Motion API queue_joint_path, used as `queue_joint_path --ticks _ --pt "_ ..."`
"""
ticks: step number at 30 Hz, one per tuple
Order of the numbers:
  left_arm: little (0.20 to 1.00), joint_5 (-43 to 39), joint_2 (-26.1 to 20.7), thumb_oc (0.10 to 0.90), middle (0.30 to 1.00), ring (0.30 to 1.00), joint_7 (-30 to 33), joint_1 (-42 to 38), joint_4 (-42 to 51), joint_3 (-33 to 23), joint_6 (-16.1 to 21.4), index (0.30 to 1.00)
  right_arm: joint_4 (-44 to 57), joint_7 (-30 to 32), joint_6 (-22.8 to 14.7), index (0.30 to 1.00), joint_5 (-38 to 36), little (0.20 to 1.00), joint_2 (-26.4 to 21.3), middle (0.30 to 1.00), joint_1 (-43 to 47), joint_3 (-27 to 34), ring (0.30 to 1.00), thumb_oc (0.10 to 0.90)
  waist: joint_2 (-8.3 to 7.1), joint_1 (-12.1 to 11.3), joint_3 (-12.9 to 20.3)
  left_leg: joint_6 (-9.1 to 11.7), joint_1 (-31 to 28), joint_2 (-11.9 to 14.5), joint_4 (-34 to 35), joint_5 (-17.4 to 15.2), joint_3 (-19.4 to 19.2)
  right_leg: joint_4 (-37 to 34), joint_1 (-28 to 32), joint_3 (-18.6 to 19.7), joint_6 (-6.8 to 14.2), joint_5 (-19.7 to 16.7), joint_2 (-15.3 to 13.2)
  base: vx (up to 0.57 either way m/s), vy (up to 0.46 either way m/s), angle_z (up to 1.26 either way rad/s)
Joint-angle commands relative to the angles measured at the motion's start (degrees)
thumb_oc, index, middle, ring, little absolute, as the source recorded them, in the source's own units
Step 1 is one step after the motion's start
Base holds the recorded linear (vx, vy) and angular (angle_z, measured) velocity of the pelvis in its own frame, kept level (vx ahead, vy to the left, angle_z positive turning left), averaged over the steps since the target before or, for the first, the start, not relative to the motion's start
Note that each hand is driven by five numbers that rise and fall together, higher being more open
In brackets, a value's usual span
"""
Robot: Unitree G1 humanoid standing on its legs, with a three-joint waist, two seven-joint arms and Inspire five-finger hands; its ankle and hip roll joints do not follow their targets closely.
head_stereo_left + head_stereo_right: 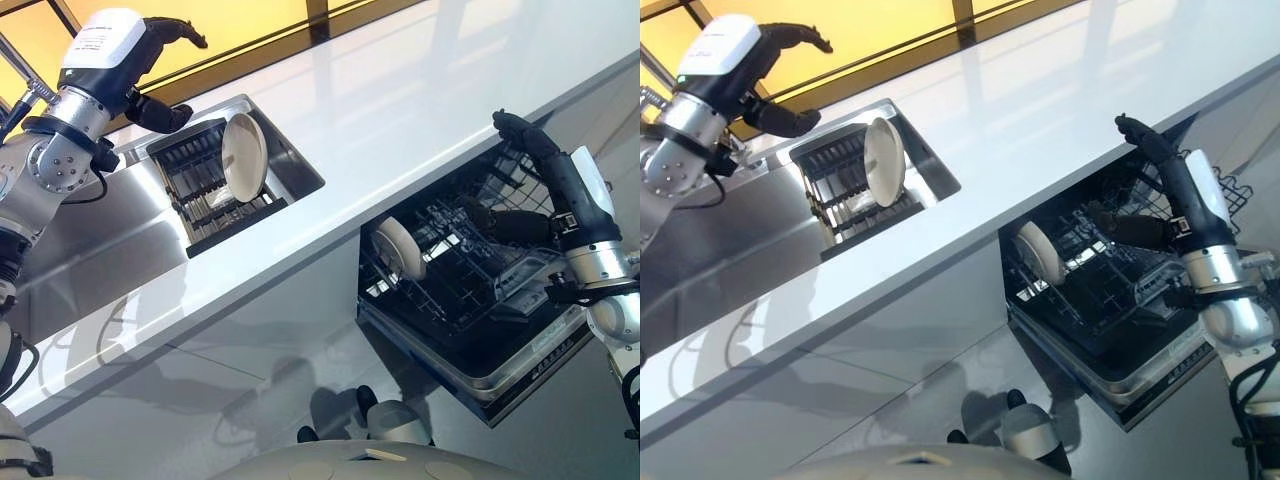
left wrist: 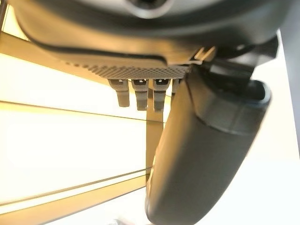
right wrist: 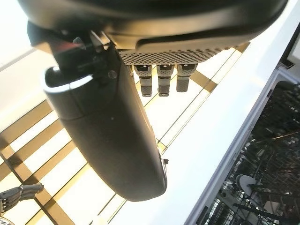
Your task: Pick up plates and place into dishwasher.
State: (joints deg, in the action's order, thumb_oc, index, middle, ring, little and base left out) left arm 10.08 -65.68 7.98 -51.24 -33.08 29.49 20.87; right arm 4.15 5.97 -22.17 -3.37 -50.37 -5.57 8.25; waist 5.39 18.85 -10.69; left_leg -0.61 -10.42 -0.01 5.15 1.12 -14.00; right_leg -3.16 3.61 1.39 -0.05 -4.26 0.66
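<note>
One white plate (image 1: 243,155) stands on edge in the black rack (image 1: 205,185) inside the sink. Another white plate (image 1: 398,247) stands upright at the left end of the dishwasher's pulled-out lower rack (image 1: 470,285), also seen in the right wrist view as the plate (image 3: 243,182). My left hand (image 1: 150,50) hovers above and left of the sink rack, open and empty, with its thumb (image 2: 206,154) held away from the fingers. Above the right part of the dishwasher rack is my right hand (image 1: 550,170), fingers straight, open and holding nothing.
A long white countertop (image 1: 400,110) runs between the sink (image 1: 290,160) and the dishwasher below its front edge. The dishwasher door (image 1: 500,385) hangs open under the rack. A faucet (image 1: 25,75) stands at the far left behind the left arm.
</note>
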Motion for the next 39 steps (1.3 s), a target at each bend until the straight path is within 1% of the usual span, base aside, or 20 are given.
queue_joint_path --ticks 1,5,8,13,18,20,24,27,29,31,39 --pt "0.9 -6.4 -1.31 0.8 0.9 0.9 0.86 -6.87 -5.35 -2.83 -1.55 0.9 6.57 0.24 -2.42 0.9 -3.18 0.9 -1.83 0.9 1.91 5.88 0.9 0.8 -0.12 -0.52 6.34 -0.14 0.87 -2.02 -0.53 -3.91 -0.48 3.1 -1.25 0.57 6.77 4.21 1.48 0.08 -0.028 -0.09" --pt "0.9 -6.86 -1.46 0.8 0.9 0.9 -0.18 -7.86 -6.18 -2.01 -2.31 0.9 7.06 -0.6 -2.26 0.9 -3.31 0.9 -2.07 0.9 0.66 6.62 0.9 0.8 -0.05 0.15 5.99 -0.16 0.92 -2.02 -0.44 -3.87 -1.01 2.91 -1.5 0.7 6.97 3.83 1.4 0.08 -0.025 -0.08" --pt "0.9 -7.39 -1.07 0.8 0.9 0.9 -1.1 -8.84 -7.46 -0.66 -2.82 0.9 7.8 -1.85 -1.45 0.9 -3.21 0.9 -2.48 0.9 -0.8 7.58 0.9 0.8 -0.13 0.93 5.5 -0.21 0.94 -2.09 -0.27 -3.93 -1.67 2.39 -1.71 0.9 7.28 3.23 1.27 0.14 -0.043 -0.04" --pt "0.9 -7.24 -0.19 0.8 0.9 0.9 -2.41 -9.18 -8.82 -0.19 -4.03 0.9 8.72 -2.54 -0.12 0.9 -2.15 0.9 -3.04 0.9 -1.87 7.9 0.9 0.8 -0.25 1.86 4.66 -0.4 0.66 -2.07 -0.27 -4.22 -2.31 2.27 -1.75 0.8 7.65 3.08 0.99 0.12 -0.043 -0.04" --pt "0.9 -6.75 0.14 0.8 0.9 0.9 -3.07 -8.82 -10.44 -0.11 -3.76 0.9 9.3 -3.75 1.37 0.9 -1.98 0.9 -3.72 0.9 -2.49 8.34 0.9 0.8 -0.19 2.64 3.44 -0.65 1.29 -2.14 -0.32 -4.35 -3.12 2.53 -3.01 0.94 7.86 2.8 0.68 0.09 -0.03 -0.02" --pt "0.9 -6.54 0.16 0.8 0.9 0.9 -2.71 -8.73 -10.64 0.11 -3.58 0.9 8.75 -4.02 1.74 0.9 -1.13 0.9 -4.16 0.9 -2.36 7.88 0.9 0.8 0.03 3.02 2.38 -0.7 1.82 -2.16 -0.38 -4.34 -3.49 3.06 -3.99 1.09 7.92 2.81 0.41 0.05 -0.002 -0.09" --pt "0.9 -6.52 0.12 0.8 0.9 0.9 -2.69 -8.87 -10.63 0.74 -3.37 0.9 8.15 -3.97 1.94 0.9 -0.72 0.9 -4.76 0.9 -2.13 7.52 0.9 0.8 0.19 3.22 1.7 -0.69 2.11 -2.17 -0.43 -4.33 -3.74 3.32 -4.53 1.19 7.97 2.81 0.29 0.03 -0.004 -0.1" --pt "0.9 -6.06 0.27 0.8 0.9 0.9 -1.8 -8.89 -9.62 2.03 -3.76 0.9 7.0 -3.35 1.75 0.9 -0.64 0.9 -6.26 0.9 -1.66 7.14 0.9 0.8 0.49 3.39 0.11 -0.59 2.84 -2.19 -0.76 -4.21 -4.04 4.08 -5.55 1.21 7.93 3.0 0.04 0.03 -0.009 -0.04" --pt "0.9 -5.91 0.35 0.8 0.9 0.9 -1.64 -8.89 -9.56 2.11 -3.82 0.9 6.97 -3.33 1.81 0.9 -0.66 0.9 -6.43 0.9 -1.53 7.12 0.9 0.8 0.51 3.4 -0.05 -0.58 2.89 -2.2 -0.78 -4.19 -4.03 4.15 -5.63 1.21 7.93 3.02 0.03 0.0 0.0 0.0" --pt "0.9 -5.47 0.82 0.8 0.9 0.9 -0.43 -8.79 -9.8 2.31 -3.7 0.9 7.26 -3.09 2.45 0.9 -0.45 0.9 -7.27 0.9 -0.94 6.78 0.9 0.8 0.66 3.52 -1.21 -0.44 3.56 -2.23 -1.26 -4.05 -4.0 4.59 -6.25 1.14 7.9 3.17 -0.17 0.0 0.0 0.0" --pt "0.9 -5.05 1.44 0.8 0.9 0.9 0.47 -8.2 -9.41 2.54 -4.81 0.9 6.9 -2.04 2.83 0.9 0.54 0.9 -8.62 0.9 0.09 6.14 0.9 0.8 0.89 3.65 -3.58 -0.01 4.72 -2.1 -2.31 -3.8 -3.96 5.12 -6.96 0.71 7.66 3.52 -0.46 0.0 0.0 0.0"
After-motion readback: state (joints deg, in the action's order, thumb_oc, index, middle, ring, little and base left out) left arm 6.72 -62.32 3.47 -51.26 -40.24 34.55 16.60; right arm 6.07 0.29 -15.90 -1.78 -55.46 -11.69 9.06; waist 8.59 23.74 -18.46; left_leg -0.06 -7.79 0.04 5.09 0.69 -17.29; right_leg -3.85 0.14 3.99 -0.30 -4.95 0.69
